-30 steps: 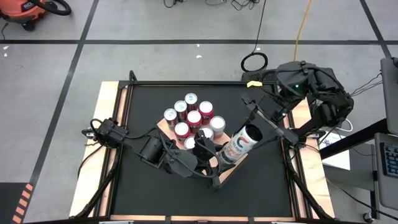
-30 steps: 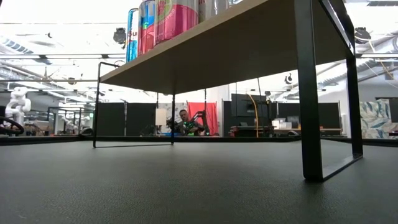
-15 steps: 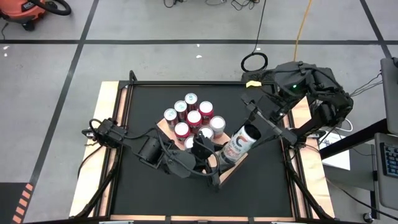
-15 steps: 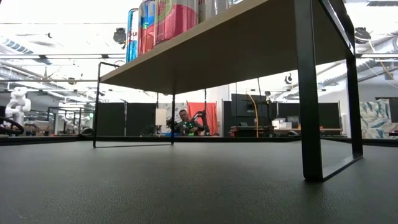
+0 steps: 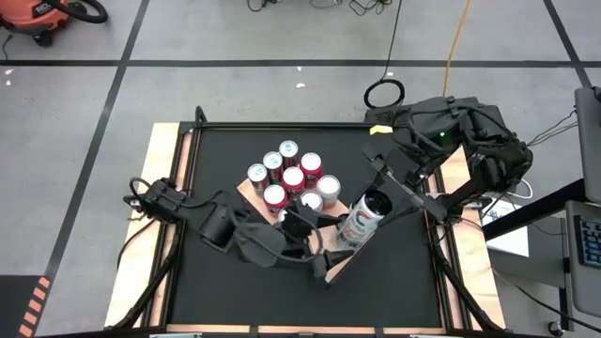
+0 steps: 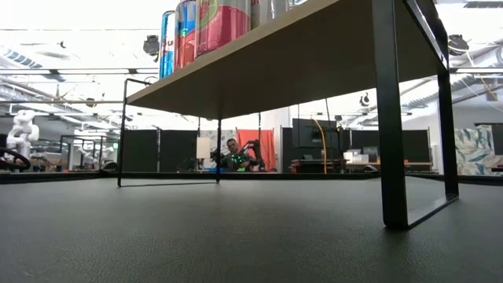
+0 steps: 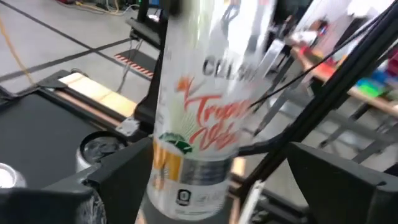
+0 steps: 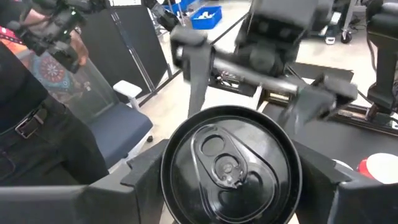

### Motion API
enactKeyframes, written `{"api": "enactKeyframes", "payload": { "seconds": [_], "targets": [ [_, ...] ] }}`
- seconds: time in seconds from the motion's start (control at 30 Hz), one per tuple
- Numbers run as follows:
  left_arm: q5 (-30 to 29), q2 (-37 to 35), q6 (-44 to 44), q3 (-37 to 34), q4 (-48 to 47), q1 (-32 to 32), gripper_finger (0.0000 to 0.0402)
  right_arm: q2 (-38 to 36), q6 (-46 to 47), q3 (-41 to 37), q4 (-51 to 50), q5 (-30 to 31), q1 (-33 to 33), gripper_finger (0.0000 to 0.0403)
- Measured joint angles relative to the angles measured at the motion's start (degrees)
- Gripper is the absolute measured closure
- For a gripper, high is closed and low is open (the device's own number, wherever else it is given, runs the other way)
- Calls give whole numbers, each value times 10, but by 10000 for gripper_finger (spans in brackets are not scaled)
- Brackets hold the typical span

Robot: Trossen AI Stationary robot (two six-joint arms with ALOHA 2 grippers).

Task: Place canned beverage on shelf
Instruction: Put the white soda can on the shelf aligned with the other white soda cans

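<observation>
Tall white can (image 5: 363,217) tilted over the wooden shelf's (image 5: 340,260) edge on the black desk (image 5: 225,160), right pincer (image 5: 376,192) clamped on its top, left pincer (image 5: 324,235) spread apart beside it, red cans (image 5: 293,177) nearby

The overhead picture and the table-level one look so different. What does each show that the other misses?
Only the overhead view shows both arms, the right tool closed on a tall white can, the open left tool beside it, and the can tops.

Only the table-level view shows the shelf's underside, its black legs and the room behind.

Both show the wooden shelf and the red cans standing on it.
</observation>
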Motion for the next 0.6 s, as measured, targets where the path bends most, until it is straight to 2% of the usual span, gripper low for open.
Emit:
{"api": "enactKeyframes", "payload": {
  "seconds": [0.23,0.6],
  "targets": [
    [-7,-56,-62,14,-57,-5,29,0,15,0,3,0,8,165],
    [-126,-125,-61,13,-212,-2,29,2,14,1,38,53,64,165]
  ]
}}
